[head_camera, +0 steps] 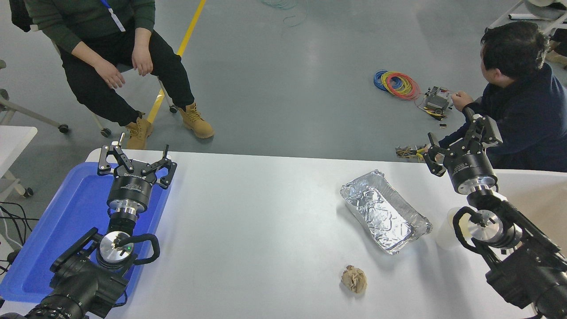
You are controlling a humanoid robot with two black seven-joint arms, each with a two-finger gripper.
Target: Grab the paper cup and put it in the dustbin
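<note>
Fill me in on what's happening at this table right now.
The robot is meant to bin a paper cup, and nothing is held yet. The right gripper hangs open over the table's far right edge, empty; the cup stands on the table beside that arm's wrist, partly hidden. The dustbin sits at the right edge. The left gripper is parked open over the blue tray. A foil tray and a crumpled paper ball lie untouched.

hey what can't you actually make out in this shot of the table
All in the head view:
- paper cup: mostly hidden behind the right arm; rim not visible.
- dustbin: cut off by the right edge, partly covered by the arm.
- right gripper: dark against the person's dark clothing.
</note>
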